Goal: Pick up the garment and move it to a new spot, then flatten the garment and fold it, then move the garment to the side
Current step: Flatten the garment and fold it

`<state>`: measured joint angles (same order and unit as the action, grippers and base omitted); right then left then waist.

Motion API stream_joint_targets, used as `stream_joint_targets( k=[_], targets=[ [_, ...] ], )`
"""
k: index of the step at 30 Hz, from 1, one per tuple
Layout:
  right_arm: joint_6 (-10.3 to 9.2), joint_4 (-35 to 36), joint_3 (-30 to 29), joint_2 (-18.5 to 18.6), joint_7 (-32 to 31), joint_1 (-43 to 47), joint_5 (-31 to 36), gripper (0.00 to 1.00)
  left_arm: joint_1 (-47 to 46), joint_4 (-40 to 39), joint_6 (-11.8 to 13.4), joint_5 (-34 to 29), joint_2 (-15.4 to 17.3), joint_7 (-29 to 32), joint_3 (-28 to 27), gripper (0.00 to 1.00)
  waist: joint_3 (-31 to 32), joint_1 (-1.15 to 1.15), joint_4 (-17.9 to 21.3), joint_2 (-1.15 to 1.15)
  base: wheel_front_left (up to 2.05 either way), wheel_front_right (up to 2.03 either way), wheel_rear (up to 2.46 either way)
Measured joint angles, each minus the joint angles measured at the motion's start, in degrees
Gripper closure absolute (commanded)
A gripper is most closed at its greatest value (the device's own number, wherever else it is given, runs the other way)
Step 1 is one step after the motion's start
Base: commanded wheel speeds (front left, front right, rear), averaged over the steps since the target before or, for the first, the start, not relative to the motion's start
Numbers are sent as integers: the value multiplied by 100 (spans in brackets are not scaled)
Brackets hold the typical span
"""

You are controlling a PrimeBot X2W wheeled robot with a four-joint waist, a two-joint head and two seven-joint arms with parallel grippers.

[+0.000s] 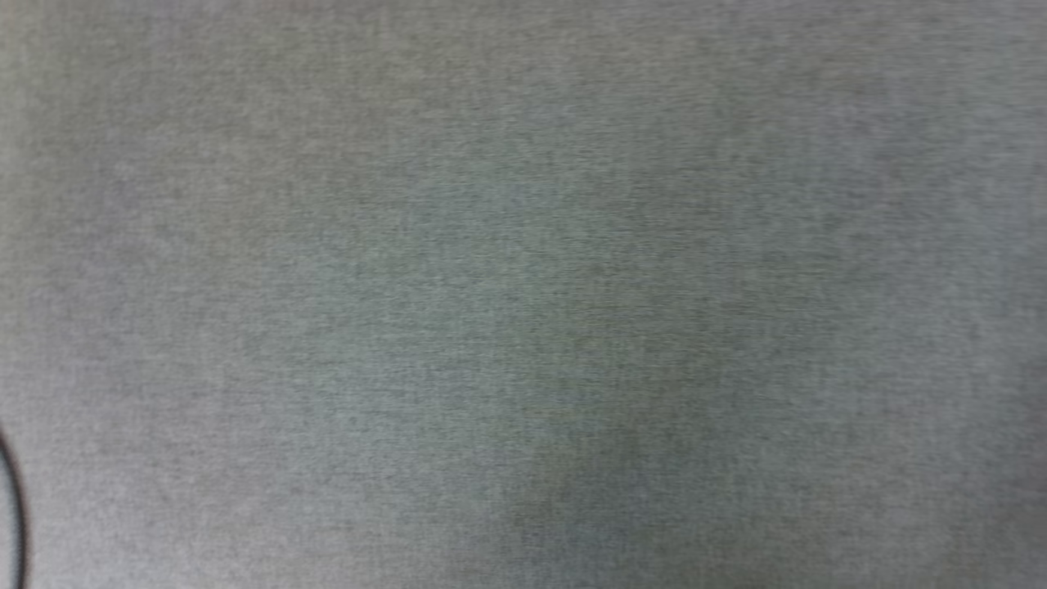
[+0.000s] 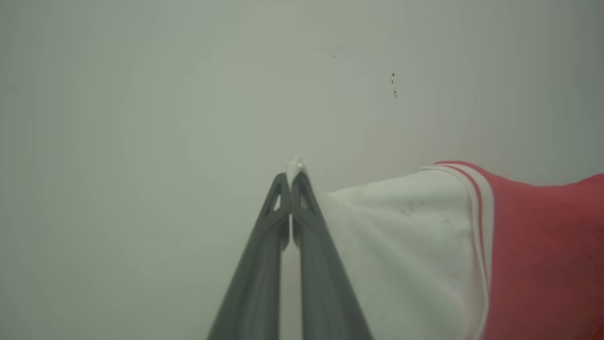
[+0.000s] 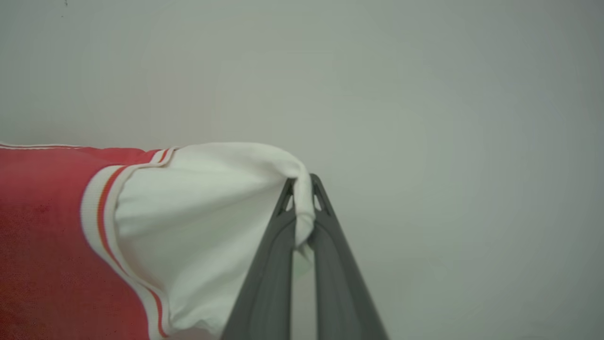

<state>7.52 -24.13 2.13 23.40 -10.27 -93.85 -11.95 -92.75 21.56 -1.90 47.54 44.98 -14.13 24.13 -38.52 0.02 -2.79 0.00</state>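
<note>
Left hand (image 2: 291,177) is pinched shut on one white sleeve tip of the shirt (image 2: 542,245). Right hand (image 3: 302,182) is clamped on the other sleeve. The red body is cut off at the picture edges.

A blurred grey surface (image 1: 523,245) is lying under the head camera, a thin dark curved line (image 1: 15,507) is crossing its lower left edge, and small dark specks (image 2: 393,85) are marking a pale surface (image 2: 118,141).

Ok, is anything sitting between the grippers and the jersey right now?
Nothing visible. The left gripper is shut on one white sleeve of the jersey, the right gripper on the other. A few small dark specks mark the pale surface beyond.
</note>
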Motion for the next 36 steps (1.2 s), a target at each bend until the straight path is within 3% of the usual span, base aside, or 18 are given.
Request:
stream_joint_targets(
  k=[8, 16, 19, 24, 31, 36],
  targets=[
    [0, -577, 272, -103, 405, 1060, -214, 100, 1082, 386, -368, -244, -762, -77, 23, 100, 27, 0, -256, 0, 0, 0, 0],
    [-1, -582, 600, 83, 375, 2866, -984, 100, 3259, 94, -516, -439, -1588, -85, -345, 100, 623, -1, -304, 0, 0, 0, 0],
    [1, -355, 1010, 310, 266, 3789, -1304, 100, 4169, -63, -537, -495, -1744, -86, -313, 100, 952, -1, -304, 0, 0, 0, 0],
    [-1, 109, 1321, 686, 108, 5090, -1970, 100, 5588, -405, -554, -471, -1644, -86, 170, 100, 1571, -3, -278, 0, 0, 0, 0],
    [0, 566, 1691, 1179, 15, 6561, -2295, 100, 7081, -594, -560, -734, -891, -86, 1005, 100, 2347, -4, -212, 0, 0, 0, 0],
    [0, 645, 1872, 1527, 119, 7297, -2290, 100, 7680, -545, -561, -694, -688, -87, 1254, 100, 2741, -4, -180, 0, 0, 0, 0]
  ],
)
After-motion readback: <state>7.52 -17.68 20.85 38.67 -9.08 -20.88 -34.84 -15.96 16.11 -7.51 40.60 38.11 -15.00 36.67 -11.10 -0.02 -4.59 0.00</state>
